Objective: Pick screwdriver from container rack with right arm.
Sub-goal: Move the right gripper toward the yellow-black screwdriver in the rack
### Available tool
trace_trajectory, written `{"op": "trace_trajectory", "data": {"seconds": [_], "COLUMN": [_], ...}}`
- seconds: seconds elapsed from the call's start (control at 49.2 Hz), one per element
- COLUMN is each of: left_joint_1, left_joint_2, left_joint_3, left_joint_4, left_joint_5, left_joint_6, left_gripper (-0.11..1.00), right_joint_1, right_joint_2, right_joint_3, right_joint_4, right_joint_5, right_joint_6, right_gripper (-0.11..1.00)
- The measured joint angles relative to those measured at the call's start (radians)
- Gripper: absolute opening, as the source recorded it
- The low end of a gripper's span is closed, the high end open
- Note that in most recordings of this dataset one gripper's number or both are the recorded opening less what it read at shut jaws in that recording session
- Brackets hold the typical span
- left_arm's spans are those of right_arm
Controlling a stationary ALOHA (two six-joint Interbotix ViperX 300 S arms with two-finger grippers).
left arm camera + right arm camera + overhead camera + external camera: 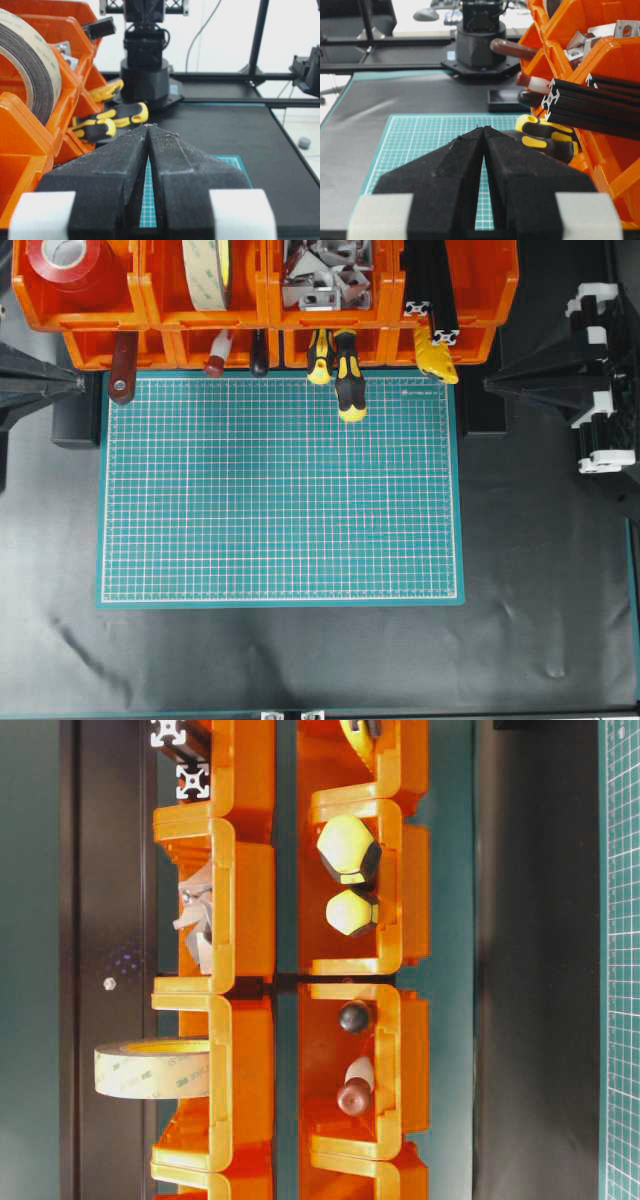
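Screwdriver [348,382] sat in lower tier of container rack [270,300], handle jutting over green cutting mat [280,490]. Right end effector [484,129] clenched, empty, parked at worktop's right edge. Left end effector [148,126] likewise clenched, empty, at left.

You can't see the screwdriver [347,373] shaft; the container rack [150,315] covers it. The rack's top runs off the overhead picture, and the red tape roll [70,265] is cropped.
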Motion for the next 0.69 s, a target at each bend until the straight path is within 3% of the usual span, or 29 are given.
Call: {"op": "trace_trajectory", "data": {"seconds": [0.061, 0.122, 0.264, 0.549, 0.691], "left_joint_1": [-0.003, -0.017, -0.041, -0.055, -0.061], "left_joint_2": [0.002, 0.005, 0.005, 0.003, -0.003], "left_joint_3": [-0.002, -0.011, -0.038, -0.077, -0.081], "left_joint_4": [0.006, 0.017, 0.025, 0.026, 0.026], "left_joint_5": [0.005, 0.018, 0.064, 0.158, 0.176], "left_joint_6": [-0.006, -0.017, -0.021, -0.023, -0.025], "left_gripper": [0.05, 0.0, 0.0, 0.0, 0.0], "right_joint_1": [-0.002, -0.003, -0.005, 0.098, 0.152], "right_joint_2": [0.002, 0.008, 0.026, 0.149, 0.265], "right_joint_3": [-0.002, -0.008, -0.08, -0.348, -0.474], "right_joint_4": [0.003, 0.003, 0.005, 0.003, -0.028], "right_joint_5": [0.002, 0.009, 0.124, 0.416, 0.56], "right_joint_6": [0.002, 0.012, 0.035, 0.038, 0.04], "right_gripper": [0.06, -0.01, -0.01, -0.01, -0.01]}}
